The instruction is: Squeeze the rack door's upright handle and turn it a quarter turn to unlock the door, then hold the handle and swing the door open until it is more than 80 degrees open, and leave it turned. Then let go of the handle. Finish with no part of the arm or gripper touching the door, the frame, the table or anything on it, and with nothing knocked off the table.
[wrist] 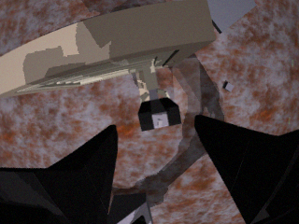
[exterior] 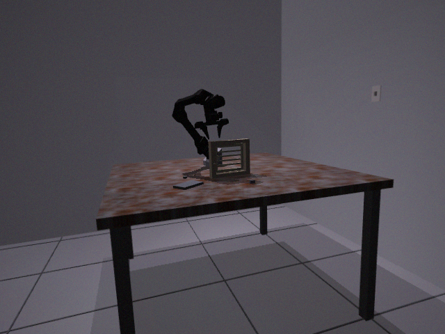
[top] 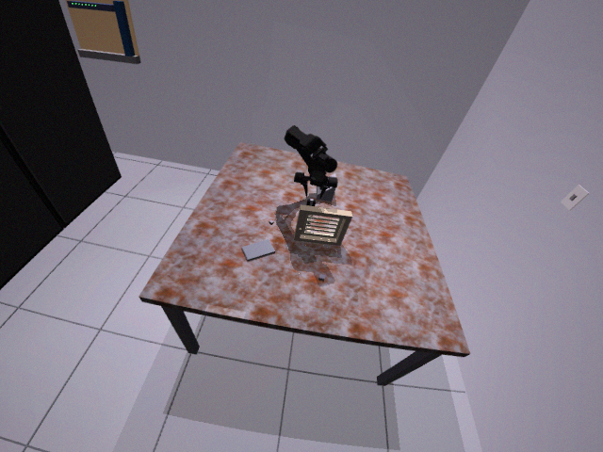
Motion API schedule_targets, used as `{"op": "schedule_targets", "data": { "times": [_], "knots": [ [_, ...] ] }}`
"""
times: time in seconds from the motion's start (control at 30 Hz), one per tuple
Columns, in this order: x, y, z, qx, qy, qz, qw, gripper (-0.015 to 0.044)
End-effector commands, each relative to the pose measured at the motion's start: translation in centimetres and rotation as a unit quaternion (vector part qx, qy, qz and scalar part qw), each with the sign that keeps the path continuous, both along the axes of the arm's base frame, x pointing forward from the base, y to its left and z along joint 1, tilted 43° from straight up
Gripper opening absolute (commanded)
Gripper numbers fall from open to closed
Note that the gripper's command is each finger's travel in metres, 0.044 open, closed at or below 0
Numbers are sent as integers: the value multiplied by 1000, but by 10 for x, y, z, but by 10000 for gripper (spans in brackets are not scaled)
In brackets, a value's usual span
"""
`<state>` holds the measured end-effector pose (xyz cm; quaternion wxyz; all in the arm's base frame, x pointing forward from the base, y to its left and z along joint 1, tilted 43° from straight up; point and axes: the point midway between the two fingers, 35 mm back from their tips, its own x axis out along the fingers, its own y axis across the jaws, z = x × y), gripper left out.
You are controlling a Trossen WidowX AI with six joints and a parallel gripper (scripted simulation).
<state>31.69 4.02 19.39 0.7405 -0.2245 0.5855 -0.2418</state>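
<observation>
The tan rack frame (top: 328, 211) (exterior: 229, 142) (wrist: 154, 28) stands upright on the table. Its slatted door (top: 321, 226) appears to sit closed in it. The black handle (top: 310, 201) (wrist: 160, 114) sticks out from the door on the arm's side and looks upright, with its pale end facing up in the wrist view. My gripper (top: 314, 195) (exterior: 213, 138) (wrist: 156, 126) points down and is open. It is above the handle, which shows between the two fingertips in the wrist view, with space on both sides. The frame hides the handle's lower part in the top view.
A flat grey slab (top: 258, 250) (exterior: 188, 184) (wrist: 231, 13) lies left of the rack in the top view. A small block (top: 271, 222) (exterior: 185, 177) (wrist: 228, 86) lies near the slab. A small dark block (top: 321, 278) (exterior: 252, 181) lies on the rack's far side from the arm.
</observation>
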Motion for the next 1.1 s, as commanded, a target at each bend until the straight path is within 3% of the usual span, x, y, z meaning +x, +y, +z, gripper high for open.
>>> {"op": "schedule_targets", "data": {
  "times": [0.0, 1.07],
  "knots": [
    [-1, 1, 4, -30, 18, 1, 999, 294],
    [5, -30, -29, -35, 78, -18, 996, 294]
  ]
}}
